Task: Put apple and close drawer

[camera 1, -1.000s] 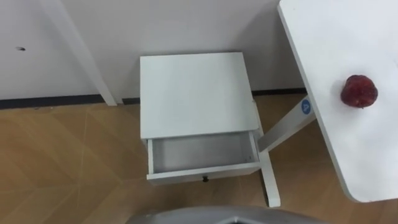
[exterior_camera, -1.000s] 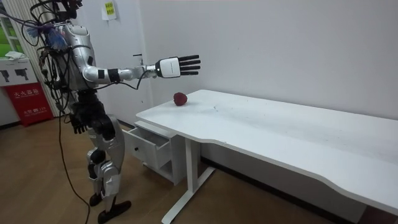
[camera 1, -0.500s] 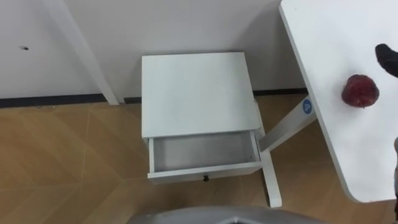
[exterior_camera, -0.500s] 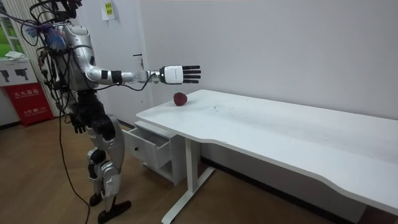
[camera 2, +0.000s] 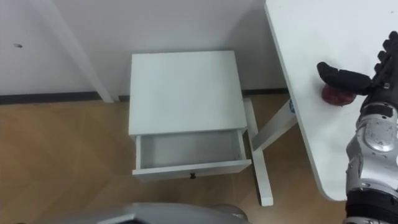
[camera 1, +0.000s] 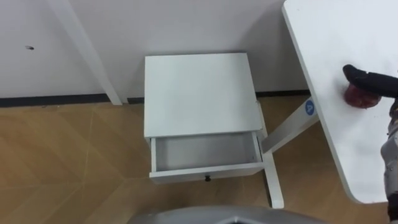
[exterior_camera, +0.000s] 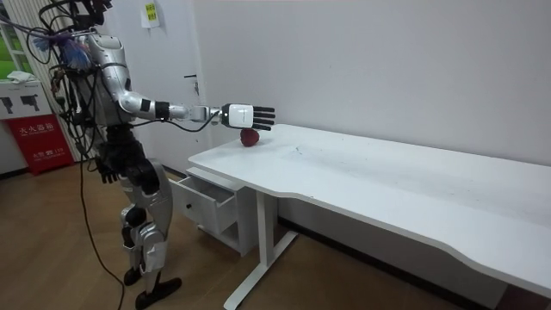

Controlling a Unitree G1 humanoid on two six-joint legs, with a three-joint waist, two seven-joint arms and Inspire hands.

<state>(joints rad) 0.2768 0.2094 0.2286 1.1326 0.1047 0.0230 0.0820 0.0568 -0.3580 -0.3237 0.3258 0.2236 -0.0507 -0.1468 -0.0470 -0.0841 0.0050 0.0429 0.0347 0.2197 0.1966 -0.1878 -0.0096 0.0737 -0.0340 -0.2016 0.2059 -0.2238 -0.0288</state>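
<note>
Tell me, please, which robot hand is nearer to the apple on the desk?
The right. The right robot hand is held open just over the apple on the desk; the left robot hand hangs by the robot's hip, well away and lower.

Both eye views look steeply down from the robot's head onto the cabinet (camera 1: 200, 93), its open drawer (camera 1: 205, 151) and the table (camera 1: 336, 81) end at their right; the right eye view takes in a little more table. The room view stands well off, facing the wall (exterior_camera: 387, 69), sees the whole robot and the table's length, and shares cabinet, drawer and table end with them.
</note>
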